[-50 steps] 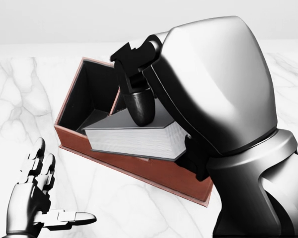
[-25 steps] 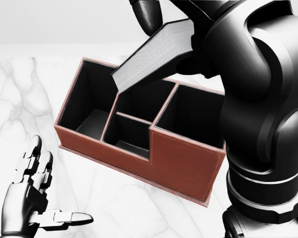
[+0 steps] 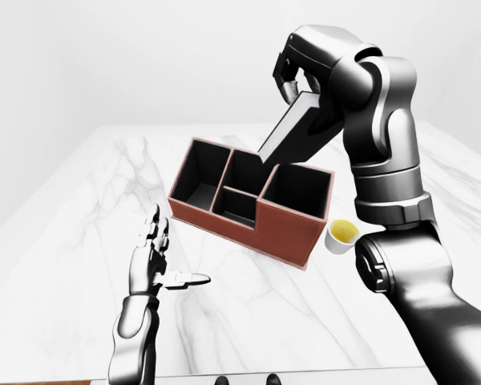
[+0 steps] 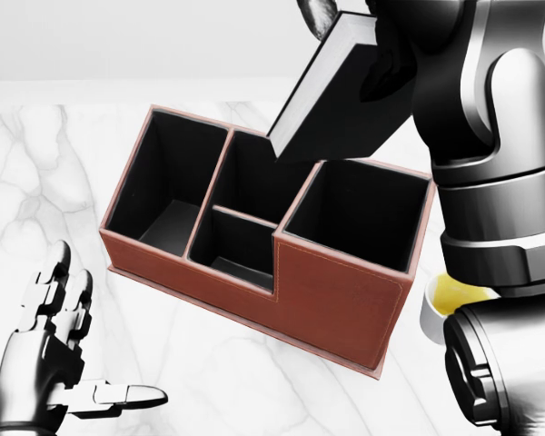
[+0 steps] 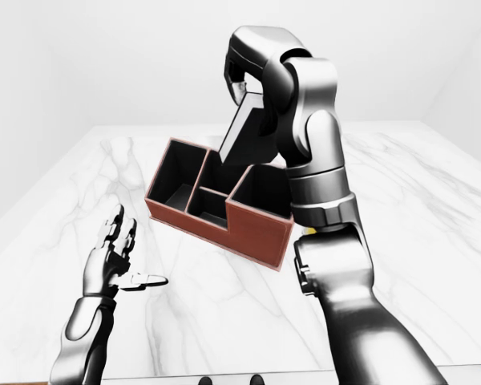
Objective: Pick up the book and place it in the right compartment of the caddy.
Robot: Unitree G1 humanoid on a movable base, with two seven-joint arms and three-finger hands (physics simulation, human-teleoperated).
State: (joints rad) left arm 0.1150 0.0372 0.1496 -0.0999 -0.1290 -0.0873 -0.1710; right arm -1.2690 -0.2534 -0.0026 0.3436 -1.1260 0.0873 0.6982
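White marble table (image 3: 248,321) carries everything; its far edge meets a plain pale wall, and its near edge runs along the bottom of the eye views. One right arm (image 3: 389,184), glossy grey, rises from the lower right and hides part of the table; in the head view it fills the right side and is cut off by the frame. One caddy (image 4: 336,304), red-brown outside and black inside, sits on the table with four compartments; the right one is the tallest. One book (image 3: 298,132), dark-covered, hangs tilted in the air above the caddy, its low corner over the middle compartments, not touching it. The right hand (image 3: 293,70) pinches the book's top end; the fingers are mostly hidden behind the wrist. One left hand (image 4: 59,359) hovers at lower left, well apart from the caddy, fingers spread, thumb out sideways. One cup (image 3: 341,234) with yellow contents stands just right of the caddy, half hidden by the arm in the head view.
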